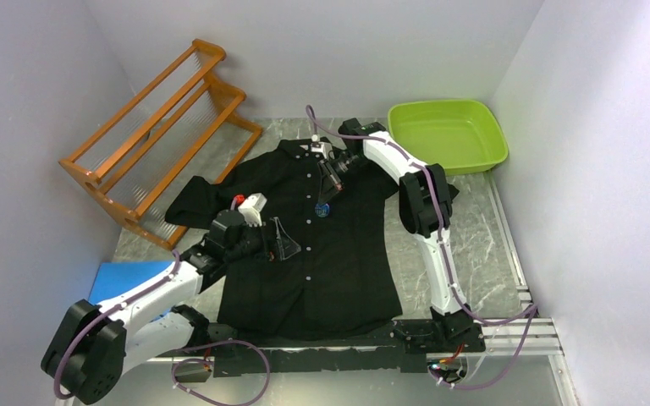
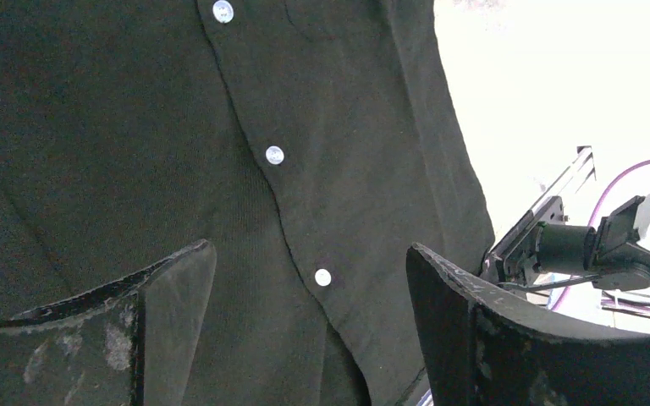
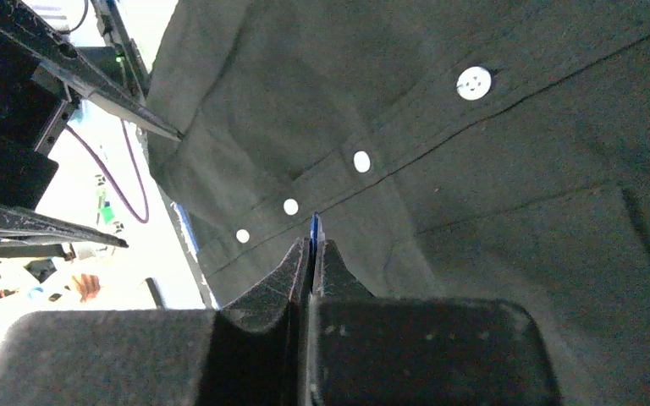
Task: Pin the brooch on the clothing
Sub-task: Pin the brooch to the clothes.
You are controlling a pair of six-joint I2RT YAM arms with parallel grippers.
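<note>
Lying on the counter: the clothing, a black short-sleeved shirt, spread flat and front-up on the marbled counter, with the collar at the far end and the hem toward the arm bases.
Brooch: the brooch is a small blue thing right over the shirt's button line, upper chest, a bit below the collar. Honestly can't tell if it's touching the fabric.
Right pincer: the right pincer comes in from the shirt's collar end, fingers squeezed together on the brooch. Its wrist view only gives you a blue sliver poking out between the tips.
Left pincer: the left pincer has its fingers spread wide with nothing between them. It hovers over the shirt's mid front, just left of the button line and nearer the hem than the brooch.
Buttons: the pale buttons run down the shirt's middle.
Rack: an orange wooden rack sits out past the shirt's left sleeve.
Tub: a lime green tub sits off the shirt's far right corner.
Blue sheet: a blue sheet lies left of the shirt's hem.
</note>
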